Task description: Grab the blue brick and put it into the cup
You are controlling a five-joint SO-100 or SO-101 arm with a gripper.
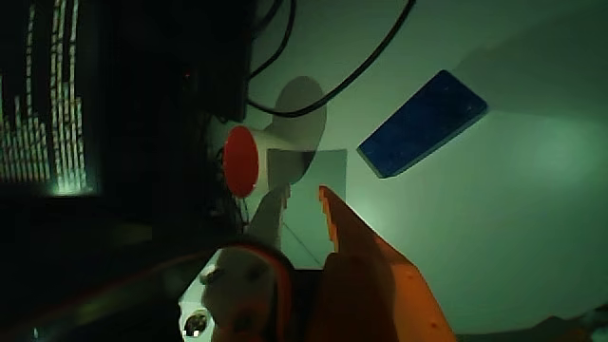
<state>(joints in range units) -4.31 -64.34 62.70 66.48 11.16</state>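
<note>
Dark monitor (pixel 52 95) at left. White cup with red inside (pixel 285 133) lying centre. Orange two-finger gripper (pixel 304 223) below, jaws parted, holding nothing. Flat blue rectangular brick (pixel 423 123) on table, right, apart from cup. Grasp and placement both remain.

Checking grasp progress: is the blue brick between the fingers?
No. The blue brick lies on the table, apart from the orange fingers, which hold nothing.
</note>
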